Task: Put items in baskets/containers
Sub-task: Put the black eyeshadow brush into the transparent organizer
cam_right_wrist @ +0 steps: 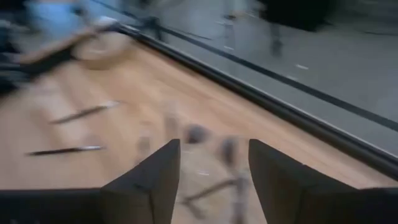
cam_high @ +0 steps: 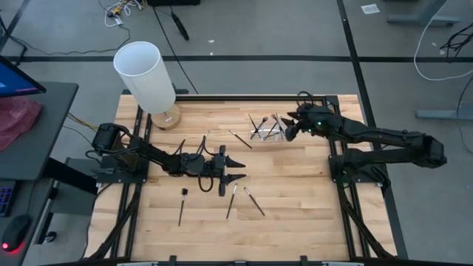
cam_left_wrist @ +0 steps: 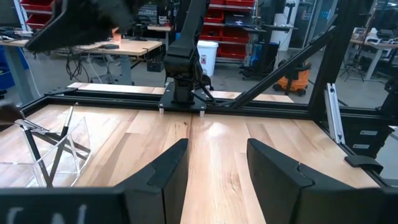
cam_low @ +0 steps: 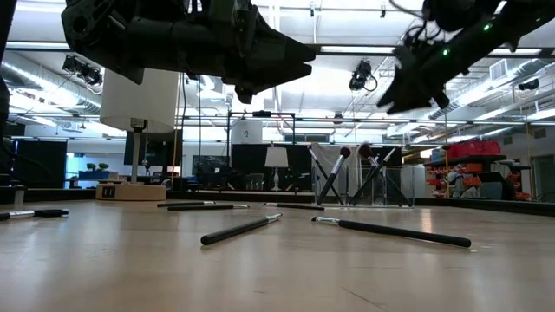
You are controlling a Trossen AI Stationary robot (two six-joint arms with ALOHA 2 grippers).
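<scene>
The brushes are thin sticks, so they are surely very light and stiff. They look smooth and round, so they can roll or slip. A good place to pinch one is the middle of its handle, across the stick, not at the soft dark tip.

A few brushes (cam_high: 264,127) already stand, leaning, in the clear holder (cam_left_wrist: 73,144) at the far side of the desk (cam_high: 295,199). The holder looks light too (a bump could tip it over). Near the middle, one brush (cam_high: 239,138) lies alone, just left of the holder. Toward the front edge lie three more: a dark brush (cam_high: 181,205) on the left, and two separate brushes (cam_high: 244,199) beside it.

The right pincer (cam_high: 293,127) hangs just beside the holder, on its right. Its two fingers are spread apart with nothing between them. The left pincer (cam_high: 236,169) floats over the middle of the desk, above the loose brushes. Its fingers are spread too, and it carries nothing.

The tall white cylinder (cam_high: 145,74) stands in the far left corner, well apart from all of this.
</scene>
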